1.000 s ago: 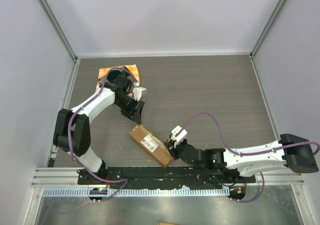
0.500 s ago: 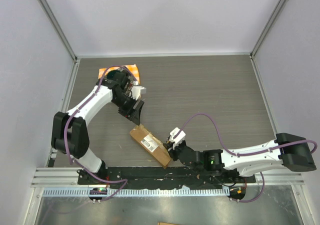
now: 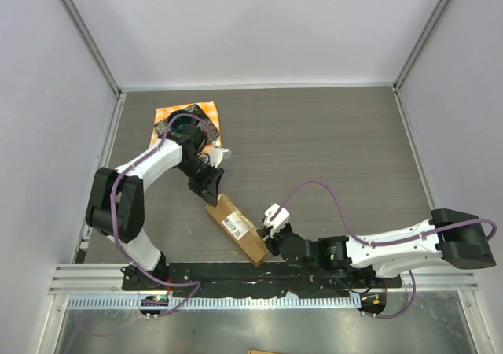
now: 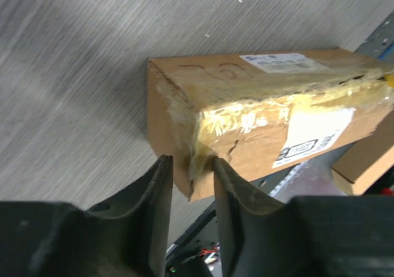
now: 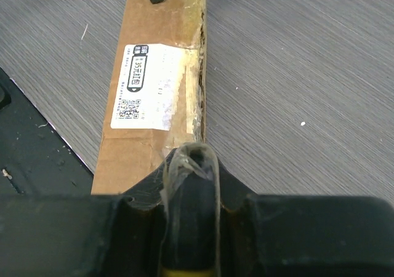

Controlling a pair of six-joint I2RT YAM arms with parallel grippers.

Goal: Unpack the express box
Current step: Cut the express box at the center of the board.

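Diagonally, express box [image 3: 236, 230] — left end effector [image 4: 191, 162] half-open astride one corner, right end effector [image 5: 192, 155] tight on opposite end.

L claw [image 3: 212, 187] — at express box [image 3: 238, 228]

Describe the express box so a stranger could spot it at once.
On the grey table, look near the front edge, left of centre. The express box lies slanted there: an oblong brown cardboard parcel with a white label and shiny tape, unlike the orange cloth farther back.
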